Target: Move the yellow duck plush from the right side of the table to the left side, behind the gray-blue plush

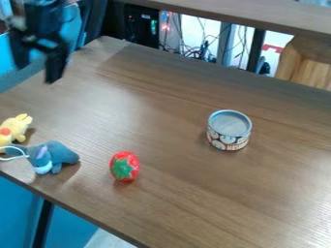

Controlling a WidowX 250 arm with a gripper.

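A brown wooden surface [194, 203] spreads across the view and carries all the things below; its broad, flat top looks suited to keeping them steady and spaced out.

The black arm [44, 17] comes in from the top edge, between 10 and 11 o'clock. At its end, the hand [37, 72] hangs at 10 o'clock by the surface's far left side, fingers pointing down. The two fingers stand well apart, with a gap between them, and they have hold of nothing. Its height over the surface is hard to judge, but it hangs well away from the can and strawberry, a pose that leaves them in full view.

The grey-blue soft toy [61, 154] lies at 8 o'clock, near the surface's front left edge. It slumps low, probably because its body is too soft to stand, and a white loop [26, 155] trails from it towards 9 o'clock.

The can [229, 137] is at 3 o'clock, upright on its flat base with its silvery top [230, 122] up, likely the steadiest way for it to rest.

The yellow soft toy [15, 127] lies at 9 o'clock, cut off by the view's edge, just beside the grey-blue one.

The red strawberry [128, 158], at 7 o'clock, lies between the grey-blue toy and the can, touching neither. Its green leaves [121, 169] face the camera; its rounded shape probably makes it rest tipped over like that.
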